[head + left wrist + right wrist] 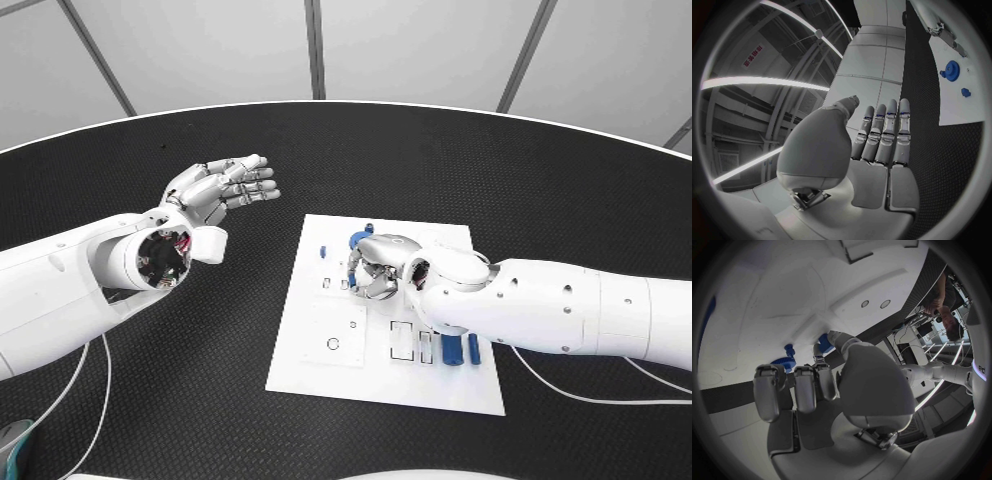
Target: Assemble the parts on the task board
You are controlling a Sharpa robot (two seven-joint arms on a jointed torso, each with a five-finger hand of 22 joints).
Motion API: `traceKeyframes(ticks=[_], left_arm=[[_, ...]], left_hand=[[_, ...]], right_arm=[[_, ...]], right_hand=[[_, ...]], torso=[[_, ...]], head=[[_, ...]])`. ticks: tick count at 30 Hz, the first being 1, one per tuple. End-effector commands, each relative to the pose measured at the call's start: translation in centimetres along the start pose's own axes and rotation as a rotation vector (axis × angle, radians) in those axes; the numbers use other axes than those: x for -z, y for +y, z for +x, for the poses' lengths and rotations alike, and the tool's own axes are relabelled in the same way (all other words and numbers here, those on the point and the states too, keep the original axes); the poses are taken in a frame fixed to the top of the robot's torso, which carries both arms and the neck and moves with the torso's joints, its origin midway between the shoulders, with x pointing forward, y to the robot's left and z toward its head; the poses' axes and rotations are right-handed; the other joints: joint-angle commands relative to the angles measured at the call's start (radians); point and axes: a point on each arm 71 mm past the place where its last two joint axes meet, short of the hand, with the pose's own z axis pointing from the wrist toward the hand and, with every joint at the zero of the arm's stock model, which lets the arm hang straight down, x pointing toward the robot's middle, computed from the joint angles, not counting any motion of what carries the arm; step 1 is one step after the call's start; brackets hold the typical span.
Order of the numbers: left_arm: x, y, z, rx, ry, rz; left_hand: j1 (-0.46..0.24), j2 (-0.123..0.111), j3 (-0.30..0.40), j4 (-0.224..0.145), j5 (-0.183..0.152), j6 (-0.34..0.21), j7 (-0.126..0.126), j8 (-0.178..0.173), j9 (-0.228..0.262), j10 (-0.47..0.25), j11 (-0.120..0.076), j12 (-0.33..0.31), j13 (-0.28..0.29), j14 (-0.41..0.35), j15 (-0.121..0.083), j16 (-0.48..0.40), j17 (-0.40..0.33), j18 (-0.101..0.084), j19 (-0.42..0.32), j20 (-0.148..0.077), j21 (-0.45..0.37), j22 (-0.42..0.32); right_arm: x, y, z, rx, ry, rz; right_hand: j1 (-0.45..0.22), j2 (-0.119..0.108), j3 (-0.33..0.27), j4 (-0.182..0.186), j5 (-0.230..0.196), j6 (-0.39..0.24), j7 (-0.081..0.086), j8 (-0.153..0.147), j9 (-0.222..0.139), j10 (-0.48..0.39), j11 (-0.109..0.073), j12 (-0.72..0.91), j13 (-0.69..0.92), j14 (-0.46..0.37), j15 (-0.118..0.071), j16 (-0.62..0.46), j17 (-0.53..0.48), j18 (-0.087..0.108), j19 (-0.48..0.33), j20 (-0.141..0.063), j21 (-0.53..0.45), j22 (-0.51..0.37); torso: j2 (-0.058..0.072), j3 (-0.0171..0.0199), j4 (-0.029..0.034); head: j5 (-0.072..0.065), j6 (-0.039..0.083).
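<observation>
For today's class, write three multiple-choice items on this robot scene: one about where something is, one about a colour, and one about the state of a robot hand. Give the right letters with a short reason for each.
1. Where is the right robot hand?
A. Over the task board
B. Off the table's edge
C. Resting on the left arm

2. What colour are the parts, such as the two upright pieces near the board's right edge?
A. Red
B. Blue
C. Yellow

3. How is the left robot hand?
A. Gripping a part
B. Pressed flat on the board
C. Raised off the board, fingers straight, holding nothing

Answers:
1 A: the head view shows it above the white board's upper middle.
2 B: the pieces are blue against the white board.
3 C: the left wrist view shows straight fingers and nothing in the palm.
</observation>
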Motion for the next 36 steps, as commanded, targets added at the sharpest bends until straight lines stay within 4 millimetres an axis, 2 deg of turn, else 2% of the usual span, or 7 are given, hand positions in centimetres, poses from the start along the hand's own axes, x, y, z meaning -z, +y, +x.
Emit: traceKeyframes(ticks=[1, 15, 20, 29, 32, 35, 36], left_arm=[[0.0, 0.0, 0.0, 0.0, 0.0, 0.0], [0.0, 0.0, 0.0, 0.0, -0.001, 0.0], [0.0, 0.0, 0.0, 0.0, -0.001, 0.001], [-0.1, 0.1, -0.1, 0.0, 0.0, -0.001], [-0.2, 0.2, -0.2, -0.001, 0.003, -0.012], [-0.3, 0.4, -0.1, -0.014, 0.016, -0.024], [-0.3, 0.5, 0.0, -0.022, 0.023, -0.032]], left_hand=[[-0.007, -0.001, 0.007, 0.002, -0.005, 0.001, 0.023, -0.004, -0.001, 0.005, 0.001, -0.004, 0.001, -0.001, 0.0, -0.004, 0.002, 0.012, 0.004, 0.001, 0.006, -0.001], [-0.007, -0.001, 0.007, 0.002, -0.005, 0.001, 0.023, -0.004, -0.001, 0.005, 0.001, -0.004, 0.001, -0.001, 0.0, -0.004, 0.002, 0.012, 0.004, 0.001, 0.006, -0.001], [-0.007, -0.001, 0.007, 0.002, -0.005, 0.001, 0.023, -0.004, -0.001, 0.005, 0.001, -0.004, 0.001, -0.001, 0.0, -0.004, 0.002, 0.012, 0.004, 0.001, 0.006, -0.001], [-0.007, -0.001, 0.008, 0.002, -0.005, 0.001, 0.023, -0.004, -0.001, 0.005, 0.001, -0.005, 0.001, -0.001, 0.0, -0.005, 0.002, 0.012, 0.004, 0.001, 0.006, -0.002], [-0.006, -0.002, 0.011, 0.0, -0.005, 0.003, 0.021, -0.003, -0.001, 0.008, -0.001, -0.005, 0.001, 0.004, -0.001, -0.003, 0.004, 0.013, 0.007, 0.0, 0.008, -0.002], [0.0, -0.003, 0.021, -0.007, -0.005, 0.012, 0.016, 0.001, 0.001, 0.021, -0.008, -0.004, 0.002, 0.044, -0.013, 0.017, 0.015, 0.015, 0.031, -0.008, 0.024, 0.004], [0.0, -0.003, 0.025, -0.008, -0.005, 0.014, 0.014, 0.002, 0.002, 0.026, -0.01, -0.004, 0.002, 0.064, -0.018, 0.027, 0.021, 0.015, 0.045, -0.015, 0.034, 0.008]], right_arm=[[0.0, 0.0, 0.0, 0.0, 0.001, 0.0], [0.1, 0.0, -0.1, -0.003, -0.007, -0.002], [0.4, 0.1, -0.3, -0.015, -0.034, -0.015], [2.4, 0.2, -1.1, -0.052, -0.101, -0.058], [4.3, -0.1, -2.1, -0.111, -0.151, -0.12], [5.6, -0.7, -3.3, -0.194, -0.198, -0.165], [6.2, -1.2, -3.7, -0.234, -0.214, -0.171]], right_hand=[[-0.003, -0.016, 0.002, -0.005, 0.001, -0.011, 0.001, -0.009, -0.003, 0.007, 0.01, -0.008, 0.162, 0.1, 0.007, -0.005, 0.24, -0.015, 0.104, 0.007, 0.003, 0.263], [-0.01, -0.033, -0.006, -0.006, -0.007, -0.035, 0.008, -0.023, -0.012, -0.002, 0.017, -0.016, 0.154, 0.099, 0.014, -0.007, 0.236, -0.015, 0.104, 0.014, 0.003, 0.263], [-0.014, -0.044, -0.04, 0.0, -0.036, -0.084, 0.02, -0.053, -0.026, -0.013, 0.028, -0.024, 0.144, 0.099, 0.023, -0.007, 0.235, -0.015, 0.104, 0.022, 0.003, 0.263], [0.063, -0.004, -0.238, 0.064, -0.058, -0.1, 0.03, -0.077, -0.042, -0.024, 0.039, -0.028, 0.135, 0.098, 0.035, -0.008, 0.232, -0.015, 0.104, 0.035, 0.003, 0.263], [0.084, 0.003, -0.271, 0.094, -0.059, -0.092, 0.022, -0.075, -0.043, -0.017, 0.033, -0.021, 0.14, 0.096, 0.031, -0.012, 0.222, -0.015, 0.104, 0.034, 0.003, 0.263], [0.108, 0.016, -0.26, 0.111, -0.056, -0.042, 0.009, -0.046, -0.033, -0.029, 0.02, -0.033, 0.127, 0.087, 0.018, -0.024, 0.19, -0.01, 0.092, 0.023, -0.015, 0.255], [0.117, 0.015, -0.252, 0.118, -0.054, -0.03, 0.006, -0.038, -0.031, -0.054, 0.017, -0.059, 0.102, 0.074, 0.014, -0.045, 0.143, 0.005, 0.056, 0.019, -0.071, 0.23]], torso=[[0.0, -0.0001, 0.0003], [-0.001, -0.0003, 0.0009], [0.0, 0.0006, 0.0016], [-0.002, 0.0009, 0.0023], [-0.005, 0.0004, 0.0009], [-0.007, -0.0012, -0.0022], [-0.009, -0.0009, -0.0049]], head=[[0.0, -0.001], [-0.001, -0.002], [-0.002, -0.001], [-0.002, 0.002], [-0.002, 0.01], [-0.005, 0.018], [-0.006, 0.019]])
